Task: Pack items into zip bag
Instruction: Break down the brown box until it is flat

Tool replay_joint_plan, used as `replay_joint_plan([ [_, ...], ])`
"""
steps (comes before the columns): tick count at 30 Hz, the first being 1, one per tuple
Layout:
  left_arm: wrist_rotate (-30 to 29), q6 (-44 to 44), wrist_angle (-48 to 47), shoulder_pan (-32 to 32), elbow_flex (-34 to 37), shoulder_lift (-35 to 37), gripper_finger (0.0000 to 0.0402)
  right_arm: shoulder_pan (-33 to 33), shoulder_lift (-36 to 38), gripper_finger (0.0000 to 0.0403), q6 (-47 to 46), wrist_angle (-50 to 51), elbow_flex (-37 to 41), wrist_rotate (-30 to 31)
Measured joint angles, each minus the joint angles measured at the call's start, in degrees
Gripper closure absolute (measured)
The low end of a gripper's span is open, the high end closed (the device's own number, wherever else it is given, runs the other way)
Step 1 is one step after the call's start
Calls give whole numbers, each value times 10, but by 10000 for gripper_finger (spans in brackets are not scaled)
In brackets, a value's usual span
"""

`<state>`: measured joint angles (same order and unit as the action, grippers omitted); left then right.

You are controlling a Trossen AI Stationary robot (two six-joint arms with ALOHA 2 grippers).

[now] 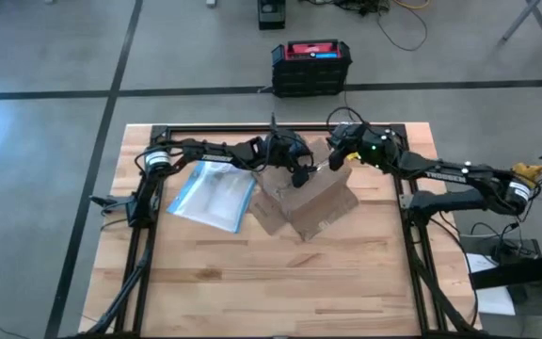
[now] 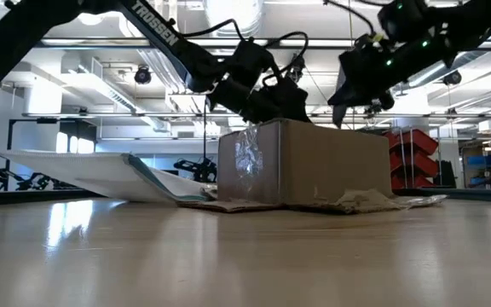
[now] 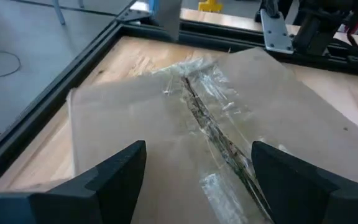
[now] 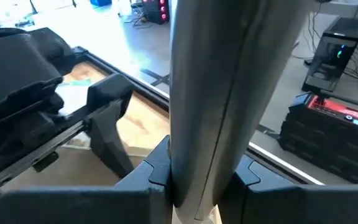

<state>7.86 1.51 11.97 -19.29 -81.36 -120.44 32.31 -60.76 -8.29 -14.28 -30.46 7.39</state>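
A brown cardboard box point(image 1: 320, 202) with a taped seam point(image 3: 210, 124) stands mid-table, its flaps spread on the wood. The clear zip bag point(image 1: 213, 193), blue strip along its right edge, lies flat to the box's left and also shows in the low view point(image 2: 101, 175). My left gripper point(image 3: 197, 155) hovers open just above the box top, on its far-left side point(image 1: 299, 177). My right gripper point(image 4: 197, 180) is over the box's far edge point(image 1: 335, 158), shut on a slim grey stick point(image 4: 229, 93). The items are out of view. My right gripper pinches the grey stick point(image 4: 194, 174) between its two fingers, which lie across it. The stick's long free part reaches out past the fingers toward my left gripper and the box top point(image 1: 318, 167). It is clear of the table; whether its tip touches the box I cannot tell.
A black case with a red top point(image 1: 310, 66) sits on the floor beyond the far edge. Black frame rails point(image 1: 252, 127) run along the far and side edges of the table. Bare wood point(image 1: 280, 282) stretches toward the near edge.
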Motion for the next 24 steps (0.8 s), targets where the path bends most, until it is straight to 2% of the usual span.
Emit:
replay_joint_plan([
  [11, 1, 7, -36, 0, 1, 19, 125, 15, -42, 346, -1, -16, 0, 16],
  [16, 1, 7, -37, 0, 2, 20, 125, 23, -64, 346, -12, -42, 0, -13],
  [24, 1, 5, -55, -1, 1, 22, 125, 22, -71, 346, -18, -60, -2, -14],
])
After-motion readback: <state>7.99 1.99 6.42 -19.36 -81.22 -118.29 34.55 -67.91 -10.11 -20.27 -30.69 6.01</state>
